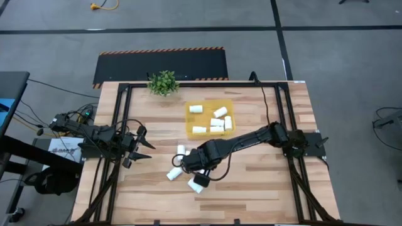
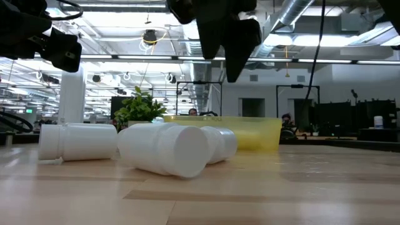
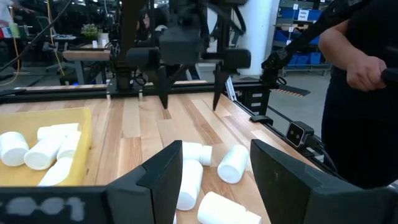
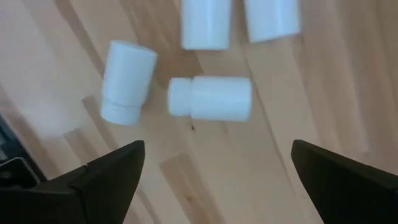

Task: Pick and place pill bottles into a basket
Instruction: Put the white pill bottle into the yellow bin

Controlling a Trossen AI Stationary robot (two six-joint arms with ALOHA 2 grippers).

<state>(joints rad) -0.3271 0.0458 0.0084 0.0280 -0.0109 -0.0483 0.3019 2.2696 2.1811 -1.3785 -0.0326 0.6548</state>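
The yellow basket (image 1: 210, 108) stands at the table's far middle with several white pill bottles (image 1: 217, 122) lying in it. Several more bottles (image 1: 174, 174) lie on their sides on the wood near the table's middle. They also show in the low view (image 2: 165, 149) and the right wrist view (image 4: 210, 98). My right gripper (image 1: 190, 164) hangs open above these loose bottles, fingers pointing down, touching none; the right wrist view (image 4: 217, 180) shows its wide gap. My left gripper (image 1: 141, 147) is open and empty at the table's left, facing the bottles (image 3: 233, 163).
A small green potted plant (image 1: 163, 82) stands at the far edge, left of the basket. A person (image 3: 360, 81) stands beyond the table's near edge. Black frame rails (image 1: 119, 125) run along the table's left and right sides. Bare wood lies toward the near edge.
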